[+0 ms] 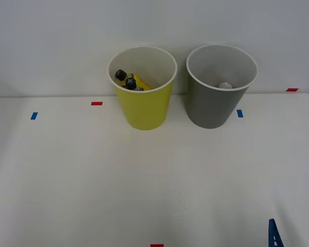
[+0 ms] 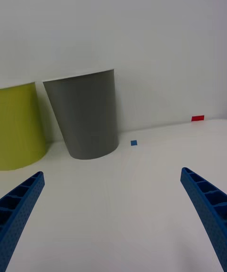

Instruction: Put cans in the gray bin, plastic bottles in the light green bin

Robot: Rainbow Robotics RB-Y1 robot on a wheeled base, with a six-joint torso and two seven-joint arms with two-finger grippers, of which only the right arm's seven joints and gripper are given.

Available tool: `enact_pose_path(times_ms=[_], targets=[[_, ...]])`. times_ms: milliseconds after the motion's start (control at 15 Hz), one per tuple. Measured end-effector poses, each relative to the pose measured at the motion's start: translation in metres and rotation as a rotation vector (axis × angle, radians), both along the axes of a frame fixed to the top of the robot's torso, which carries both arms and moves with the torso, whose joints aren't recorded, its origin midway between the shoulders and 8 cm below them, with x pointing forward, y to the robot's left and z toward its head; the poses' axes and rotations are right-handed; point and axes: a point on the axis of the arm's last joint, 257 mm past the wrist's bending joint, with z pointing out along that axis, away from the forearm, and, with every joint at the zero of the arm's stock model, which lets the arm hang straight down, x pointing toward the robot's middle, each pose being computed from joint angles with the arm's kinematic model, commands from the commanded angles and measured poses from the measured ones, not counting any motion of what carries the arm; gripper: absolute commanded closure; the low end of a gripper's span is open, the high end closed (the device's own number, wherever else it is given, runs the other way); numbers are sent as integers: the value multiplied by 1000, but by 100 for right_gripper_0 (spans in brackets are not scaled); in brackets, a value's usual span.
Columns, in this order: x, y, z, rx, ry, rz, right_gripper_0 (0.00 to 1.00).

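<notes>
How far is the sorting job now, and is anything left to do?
It looks finished. Two black-capped plastic bottles lie inside the light green bin, and one can shows as a silvery top inside the gray bin. The right gripper is open and holds nothing. No can or bottle lies on the table.

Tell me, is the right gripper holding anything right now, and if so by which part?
Nothing is held. The right gripper is open and empty above the table, short of the gray bin.
</notes>
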Motion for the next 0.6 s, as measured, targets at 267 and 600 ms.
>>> enact_pose_path(times_ms=[267, 600], targets=[[6, 3, 16, -109, -51, 20, 0], [11, 0, 28, -155, -67, 7, 0]])
